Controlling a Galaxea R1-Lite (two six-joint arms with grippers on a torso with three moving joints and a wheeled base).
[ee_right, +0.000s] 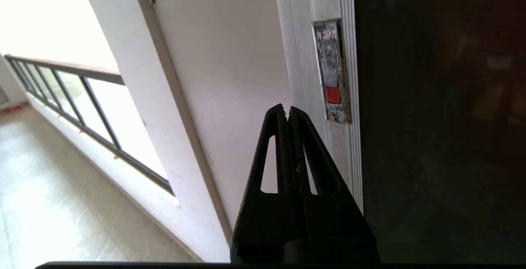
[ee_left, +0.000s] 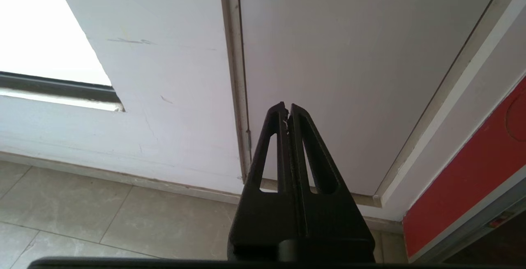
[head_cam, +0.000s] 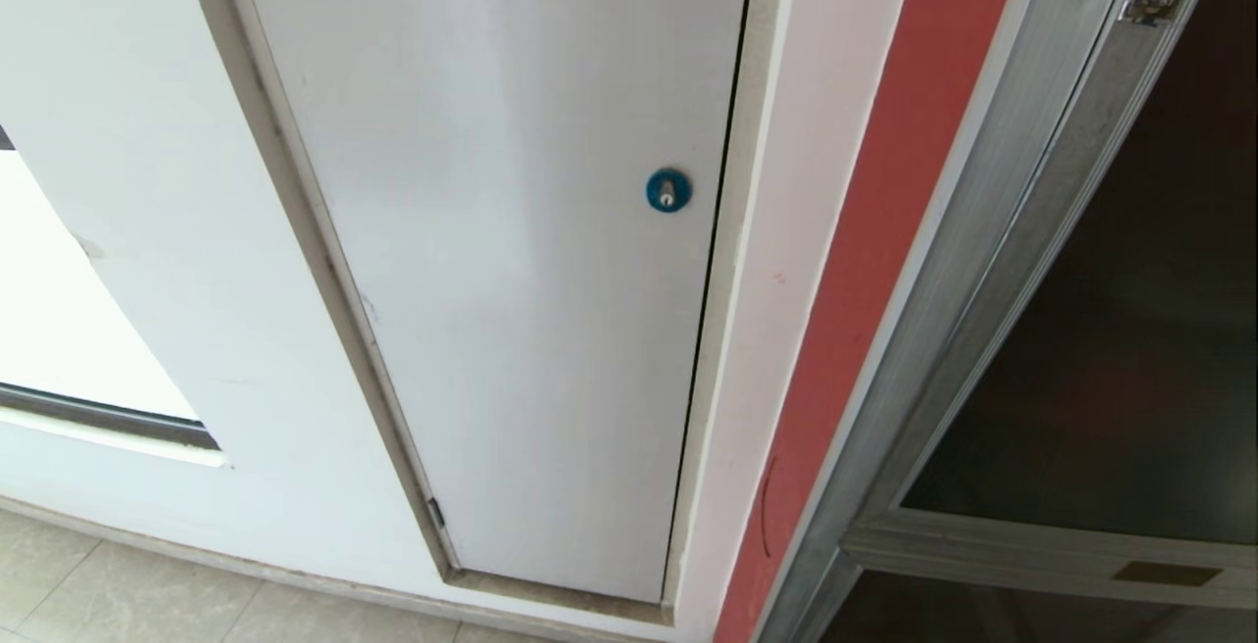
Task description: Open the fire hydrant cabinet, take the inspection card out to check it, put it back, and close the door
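Door [ee_right: 439,117] shut, one red latch [ee_right: 333,95]; two hands closed

head: downward at white panel [head_cam: 511,279] | wrists: close, forward | shared: white panel

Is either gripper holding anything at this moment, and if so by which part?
Nothing is held. The right gripper is shut on nothing, short of the door's red latch. The left gripper is shut too, empty, facing the white panel.
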